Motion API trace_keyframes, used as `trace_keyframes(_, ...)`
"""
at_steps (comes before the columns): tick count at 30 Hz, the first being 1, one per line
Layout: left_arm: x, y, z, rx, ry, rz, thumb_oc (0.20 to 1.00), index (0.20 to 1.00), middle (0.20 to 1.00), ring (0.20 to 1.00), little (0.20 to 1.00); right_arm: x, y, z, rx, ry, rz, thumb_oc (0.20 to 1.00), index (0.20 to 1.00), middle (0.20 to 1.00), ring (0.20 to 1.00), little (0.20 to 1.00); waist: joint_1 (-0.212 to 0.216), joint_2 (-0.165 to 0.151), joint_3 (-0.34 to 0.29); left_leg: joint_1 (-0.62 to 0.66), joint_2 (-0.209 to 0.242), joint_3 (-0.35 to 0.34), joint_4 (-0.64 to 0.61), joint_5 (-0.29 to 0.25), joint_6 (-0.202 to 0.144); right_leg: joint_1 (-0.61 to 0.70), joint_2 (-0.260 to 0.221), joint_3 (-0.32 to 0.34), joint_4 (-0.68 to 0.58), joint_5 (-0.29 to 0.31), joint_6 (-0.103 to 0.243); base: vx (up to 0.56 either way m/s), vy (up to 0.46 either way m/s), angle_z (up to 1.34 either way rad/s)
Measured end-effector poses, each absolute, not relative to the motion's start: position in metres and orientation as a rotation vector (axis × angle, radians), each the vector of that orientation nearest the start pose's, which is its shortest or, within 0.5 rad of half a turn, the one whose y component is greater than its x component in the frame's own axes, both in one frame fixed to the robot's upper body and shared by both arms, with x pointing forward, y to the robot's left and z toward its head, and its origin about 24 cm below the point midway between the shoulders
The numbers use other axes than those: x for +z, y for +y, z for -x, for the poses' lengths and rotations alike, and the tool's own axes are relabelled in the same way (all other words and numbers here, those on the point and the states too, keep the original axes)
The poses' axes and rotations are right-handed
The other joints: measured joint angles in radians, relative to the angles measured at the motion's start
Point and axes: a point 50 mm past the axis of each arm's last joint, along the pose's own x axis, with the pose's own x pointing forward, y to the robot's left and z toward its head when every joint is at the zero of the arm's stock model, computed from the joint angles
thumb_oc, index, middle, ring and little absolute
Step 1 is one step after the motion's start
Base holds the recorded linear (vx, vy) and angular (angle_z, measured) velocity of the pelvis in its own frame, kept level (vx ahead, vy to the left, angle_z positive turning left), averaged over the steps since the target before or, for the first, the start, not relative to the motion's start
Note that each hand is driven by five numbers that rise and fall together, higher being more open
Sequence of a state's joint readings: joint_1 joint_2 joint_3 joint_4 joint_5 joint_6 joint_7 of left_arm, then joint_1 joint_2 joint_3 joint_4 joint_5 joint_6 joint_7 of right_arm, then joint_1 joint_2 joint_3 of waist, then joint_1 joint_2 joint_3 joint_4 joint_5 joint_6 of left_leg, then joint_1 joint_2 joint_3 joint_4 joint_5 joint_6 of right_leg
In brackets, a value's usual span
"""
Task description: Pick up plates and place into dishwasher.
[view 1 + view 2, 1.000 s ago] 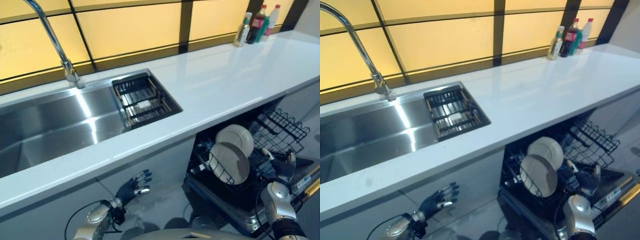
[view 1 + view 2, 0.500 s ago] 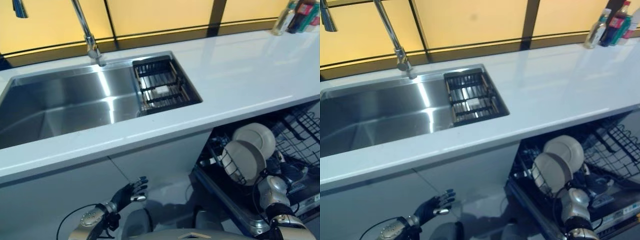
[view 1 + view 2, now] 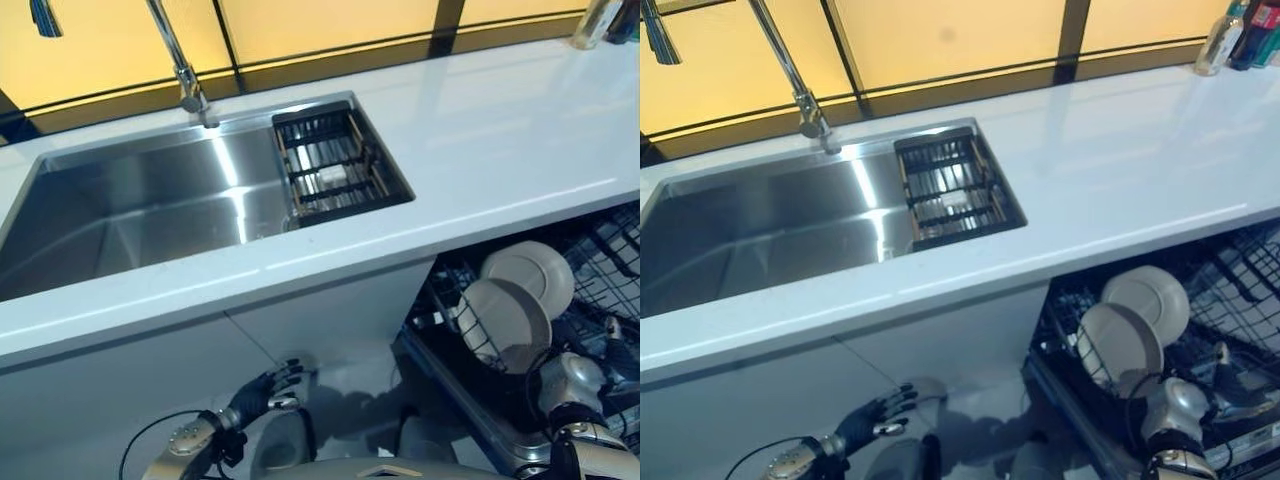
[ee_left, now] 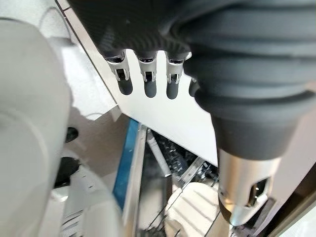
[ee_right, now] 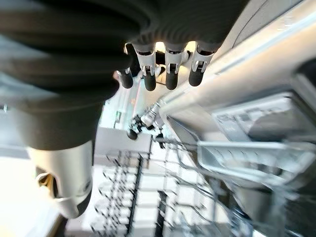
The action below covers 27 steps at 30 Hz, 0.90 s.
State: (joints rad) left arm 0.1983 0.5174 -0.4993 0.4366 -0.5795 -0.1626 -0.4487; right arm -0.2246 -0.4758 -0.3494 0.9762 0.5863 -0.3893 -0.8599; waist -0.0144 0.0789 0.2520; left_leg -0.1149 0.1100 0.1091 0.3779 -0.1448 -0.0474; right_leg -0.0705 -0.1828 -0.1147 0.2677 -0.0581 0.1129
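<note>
Two pale plates stand on edge in the dishwasher's lower rack (image 3: 450,330), which is pulled out below the white counter (image 3: 500,150): the nearer plate (image 3: 508,325) leans in the dark wire tines and partly covers the farther plate (image 3: 530,273) just behind it. The dishwasher's open door (image 3: 480,425) lies below the rack's front edge, and more empty wire racking (image 3: 610,260) shows beside the plates toward the right. The right hand (image 5: 165,66) hangs low in front of the rack, close to the nearer plate but apart from it; its own wrist view shows the fingers straight and relaxed, the thumb held apart, nothing between them, with wire racking beyond the fingertips. The left hand (image 3: 262,392) is well away from the plates, low in front of the white cabinet front (image 3: 150,380) under the sink, its fingers loosely spread and empty; past them the left wrist view catches a plate (image 4: 195,207) in the rack. Set into the counter above is a stainless sink (image 3: 130,220) with a tall curved tap (image 3: 180,70) at its back edge and a black wire basket (image 3: 335,165) sitting in its right end. A bottle (image 3: 597,22) stands at the far right of the counter against the yellow-lit window panels (image 3: 320,20).
</note>
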Motion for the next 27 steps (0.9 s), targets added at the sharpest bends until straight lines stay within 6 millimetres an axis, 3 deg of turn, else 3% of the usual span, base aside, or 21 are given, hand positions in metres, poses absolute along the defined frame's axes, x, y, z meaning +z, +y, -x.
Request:
trace_keyframes(5,-0.082,0.184,-0.134,-0.580,0.636,0.158,1.000,1.000,1.000,1.000,1.000,-0.005,-0.408,-0.172,-1.521,0.147,-0.252,1.000,1.000,1.000,1.000,1.000,0.000,0.026,-0.016,0.009,-0.001,0.002,-0.010,0.001,-0.006,-0.001,-0.002,0.002,0.015,-0.013,0.002,0.06,0.025,-0.02)
trace_keyframes(11,-0.085,0.178,-0.125,-0.604,0.663,0.167,1.000,1.000,1.000,1.000,1.000,-0.028,-0.409,-0.165,-1.303,0.209,-0.487,1.000,1.000,1.000,1.000,1.000,-0.023,0.047,-0.029,0.022,-0.001,0.009,-0.020,0.006,-0.007,-0.005,-0.004,0.008,0.036,-0.025,-0.005,0.01,0.002,-0.02)
trace_keyframes(14,-0.086,0.179,-0.123,-0.600,0.670,0.172,1.000,1.000,1.000,1.000,1.000,-0.031,-0.408,-0.164,-1.241,0.210,-0.499,1.000,1.000,1.000,1.000,1.000,-0.026,0.051,-0.031,0.037,0.000,0.019,-0.024,0.004,-0.010,-0.005,-0.004,0.018,0.049,-0.034,-0.005,0.06,0.003,-0.09)
trace_keyframes(15,-0.086,0.179,-0.122,-0.594,0.669,0.184,1.000,1.000,1.000,1.000,1.000,-0.032,-0.408,-0.164,-1.227,0.208,-0.497,0.909,0.909,0.909,0.909,0.909,-0.027,0.052,-0.033,0.040,0.001,0.021,-0.025,0.004,-0.010,-0.004,-0.004,0.020,0.049,-0.034,-0.004,0.05,0.004,-0.10)
trace_keyframes(17,-0.086,0.179,-0.122,-0.586,0.670,0.197,1.000,1.000,1.000,1.000,1.000,-0.032,-0.408,-0.163,-1.219,0.209,-0.497,0.244,0.244,0.244,0.244,0.244,-0.028,0.054,-0.034,0.050,0.001,0.026,-0.028,0.004,-0.010,-0.001,-0.004,0.025,0.050,-0.035,-0.004,0.04,0.010,-0.07)
trace_keyframes(18,-0.087,0.179,-0.121,-0.586,0.671,0.198,1.000,1.000,1.000,1.000,1.000,-0.032,-0.408,-0.162,-1.221,0.212,-0.495,0.200,0.200,0.200,0.200,0.200,-0.028,0.056,-0.036,0.050,0.001,0.027,-0.028,0.004,-0.011,-0.001,-0.004,0.025,0.051,-0.035,-0.003,0.00,0.000,0.00)
trace_keyframes(27,-0.090,0.178,-0.110,-0.579,0.702,0.219,1.000,1.000,1.000,1.000,1.000,-0.034,-0.412,-0.156,-1.254,0.242,-0.483,0.200,0.200,0.200,0.200,0.200,-0.027,0.063,-0.041,0.052,0.001,0.025,-0.026,0.005,-0.014,-0.001,-0.005,0.025,0.062,-0.038,-0.004,0.03,-0.018,0.00)
